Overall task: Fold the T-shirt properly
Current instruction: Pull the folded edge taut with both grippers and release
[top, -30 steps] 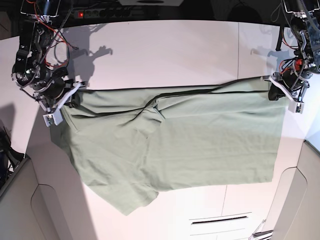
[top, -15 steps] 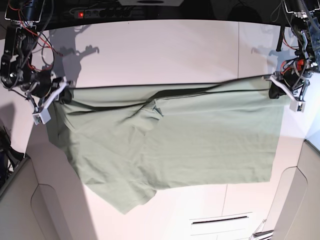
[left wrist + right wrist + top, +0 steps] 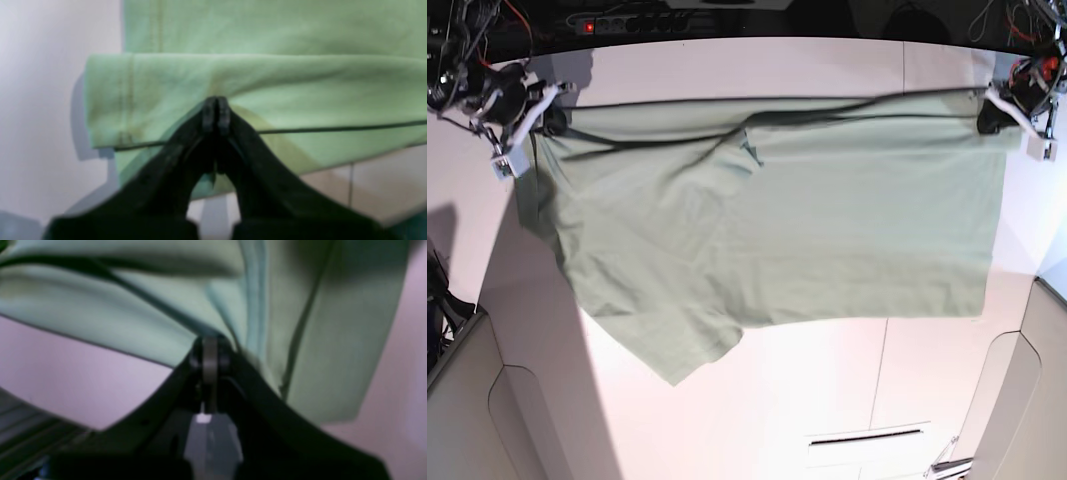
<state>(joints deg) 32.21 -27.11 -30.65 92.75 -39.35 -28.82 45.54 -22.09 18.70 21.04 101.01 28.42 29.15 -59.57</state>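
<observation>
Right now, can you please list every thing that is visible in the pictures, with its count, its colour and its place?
T-shirt: one, pale sage green with darker edge trim, spread over the middle of the table, its far edge pulled tight between the two hands.
Table: one, white, under the shirt.
Power strip: one, black with a red light, past the far edge of the table.
Left hand: one, black fingers on a white mount, shut on the shirt's far corner at the base view's right.
Right hand: one, same build, shut on the shirt's far corner at the base view's left.
</observation>
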